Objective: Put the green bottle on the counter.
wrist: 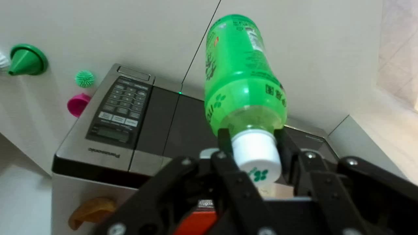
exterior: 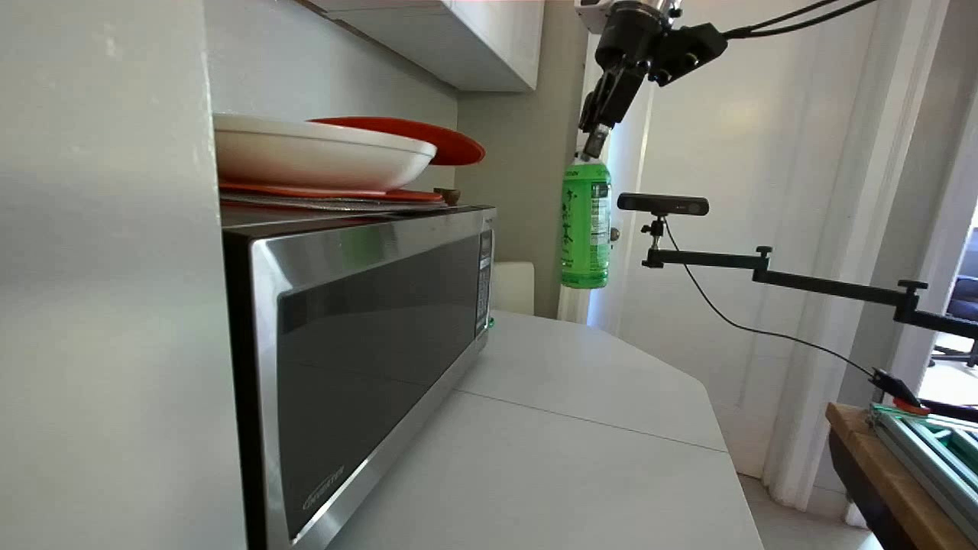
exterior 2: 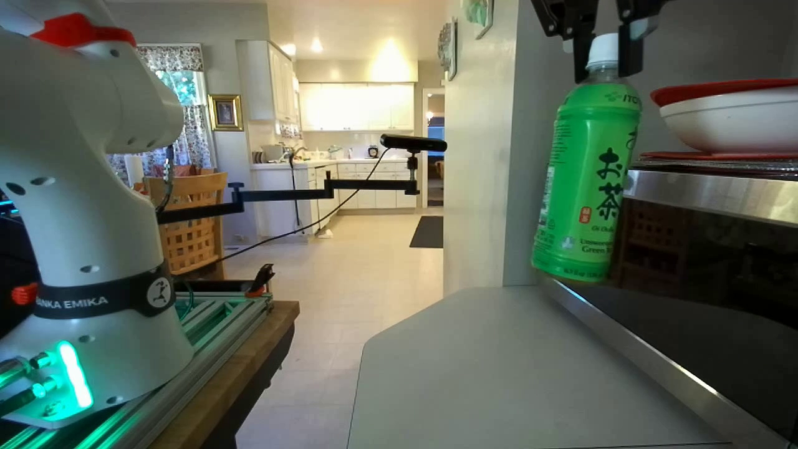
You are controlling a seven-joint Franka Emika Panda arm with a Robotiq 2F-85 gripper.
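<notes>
Up at the right of the frame in an exterior view, I had the green bottle [exterior 2: 586, 187] hanging in mid-air, base clear of the counter [exterior 2: 499, 368] below! My gripper [exterior 2: 606, 72] was clamped on it right at the top, a finger on either side of the white cap [exterior 2: 603, 48], and the bottle leaned a touch, base towards the lower left. Over on the left stood my robot arm [exterior 2: 87, 199], green light [exterior 2: 76, 374] glowing at its foot. In an exterior view the microwave [exterior: 382, 313] filled the left-centre, a white bowl [exterior: 321, 156] and a red dish [exterior: 456, 145] stacked on top, and there was the bottle right of centre, upper half, just left of a small black camera [exterior: 663, 204] on its jointed bracket [exterior: 833, 286]. Then the wrist view: bottle dead ahead, upper centre, capped end nearest me, and left of it the microwave's keypad [wrist: 120, 109]. Out towards the left I spotted a green cone [wrist: 27, 62], a spiky green ball [wrist: 85, 79] and a pink cup-shaped piece [wrist: 77, 105].
</notes>
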